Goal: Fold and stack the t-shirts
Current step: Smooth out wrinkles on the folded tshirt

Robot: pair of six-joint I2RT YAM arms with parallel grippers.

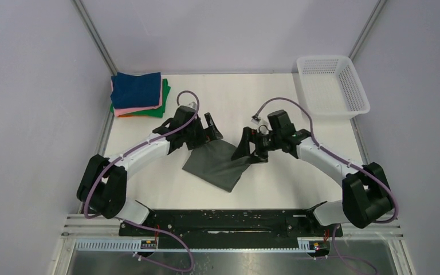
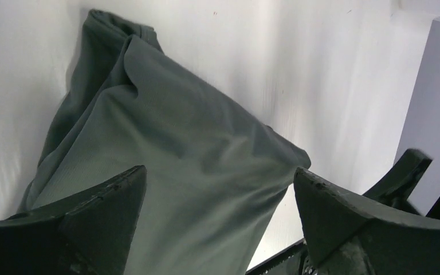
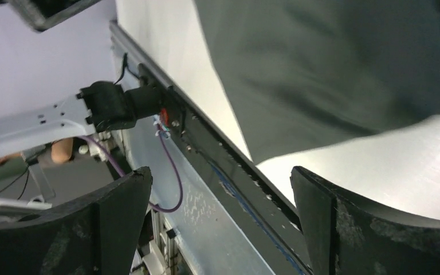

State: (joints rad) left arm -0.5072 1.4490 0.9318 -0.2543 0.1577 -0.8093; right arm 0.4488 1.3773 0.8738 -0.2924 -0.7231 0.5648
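Folding step, as I judge it: the fold looks nearly done.

- Grey-green shirt [image 1: 217,166]: centre of the table [image 1: 275,189], lying as a skewed folded panel with one corner bunched.
- My left claw [image 1: 211,130]: spread, pinching nothing, over the shirt's 11 o'clock corner. The cloth runs from me toward 5 o'clock.
- My right claw [image 1: 250,148]: spread, also bare, at the 2 o'clock corner. The cloth runs toward 7 o'clock.
- Stack of folded shirts [image 1: 140,94]: 10 o'clock of the table, well apart.
- Next move calls for: pinching an edge again and carrying the panel to the stack with its layers kept together.

No readable text or labels anywhere
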